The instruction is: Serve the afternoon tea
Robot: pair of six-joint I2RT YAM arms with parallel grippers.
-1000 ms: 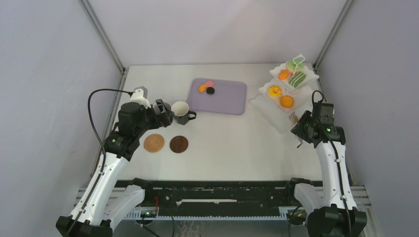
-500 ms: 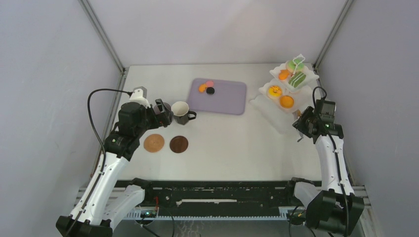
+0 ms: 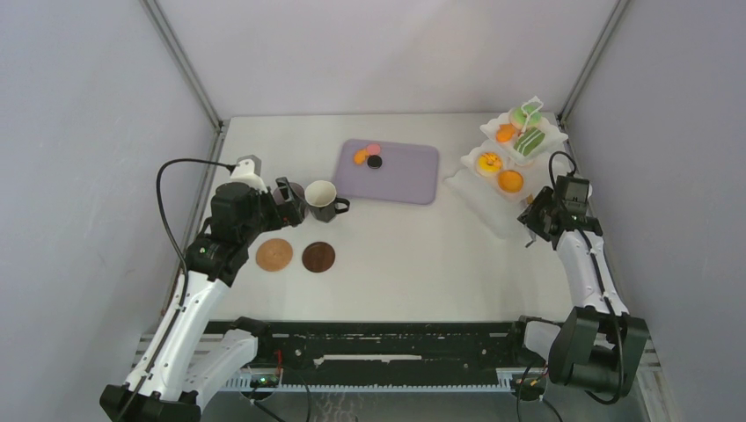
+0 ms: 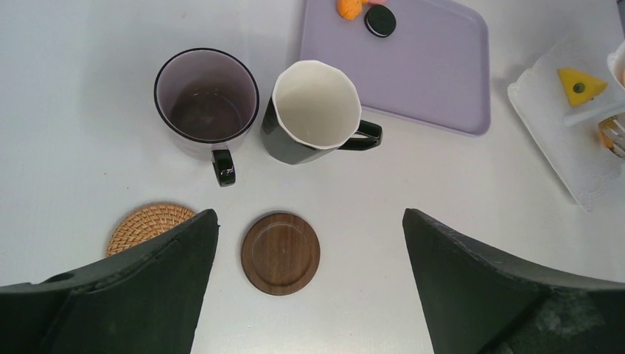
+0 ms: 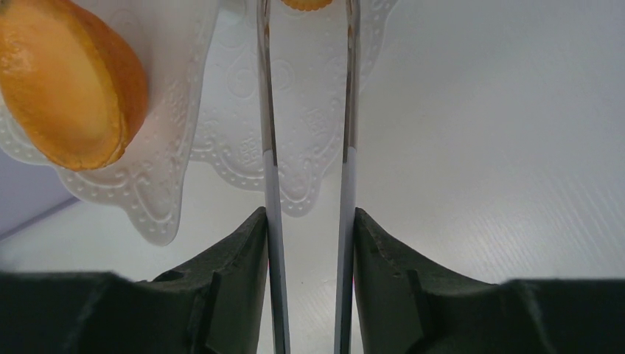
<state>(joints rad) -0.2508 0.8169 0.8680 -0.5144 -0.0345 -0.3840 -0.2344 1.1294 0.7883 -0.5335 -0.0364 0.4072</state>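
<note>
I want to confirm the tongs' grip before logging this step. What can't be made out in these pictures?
Right wrist view: the long white tongs run off the top edge, so whether their tips pinch the orange pastry there is unclear.
Left wrist view: the round woven coaster is half hidden behind a dark gripper finger; the white three-tier stand is cut by the right edge.

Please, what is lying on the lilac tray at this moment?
Three small sweets sit near the far left corner of the lilac tray: an orange one, a pink one and a dark round one. Nothing covers them; the rest of it is bare.
</note>
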